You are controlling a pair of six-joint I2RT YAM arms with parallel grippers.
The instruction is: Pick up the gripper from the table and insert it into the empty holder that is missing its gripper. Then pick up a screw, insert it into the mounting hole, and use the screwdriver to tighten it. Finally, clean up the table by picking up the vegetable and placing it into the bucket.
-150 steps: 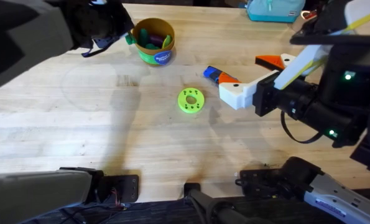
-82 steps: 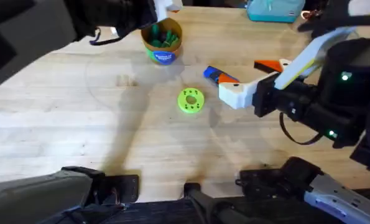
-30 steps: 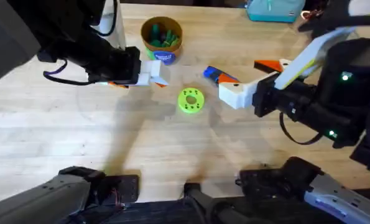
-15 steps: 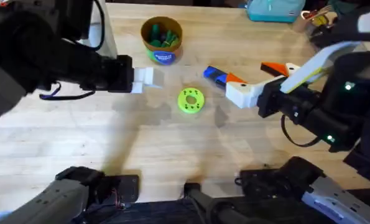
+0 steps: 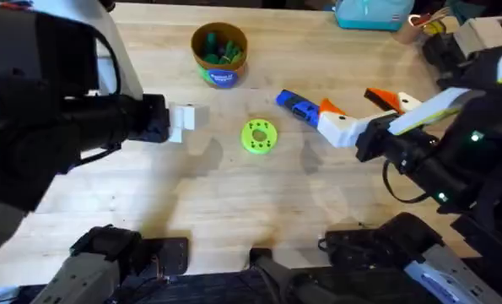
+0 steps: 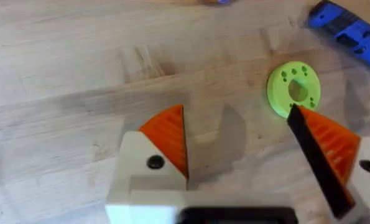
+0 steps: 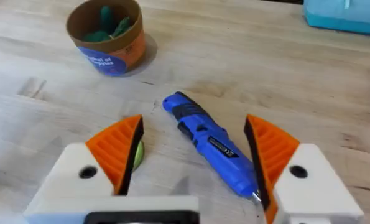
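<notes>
Screwdriver [image 7: 211, 144]: blue stubby tool lying flat on the wooden table [image 5: 234, 203], between the bucket [image 5: 216, 53] and the right gripper [image 7: 194, 158]; its body lies between that gripper's spread fingers.
Handling (a judgement): rigid, light, likely to roll; best taken across the mid-body.
Right jaws: wide apart, grasping nothing, orange pads either side of the tool.
Left gripper [image 6: 247, 155]: released, holding nothing, above bare wood beside the lime-green holed disc [image 6: 294, 91].
Bucket: upright, green items inside.
</notes>
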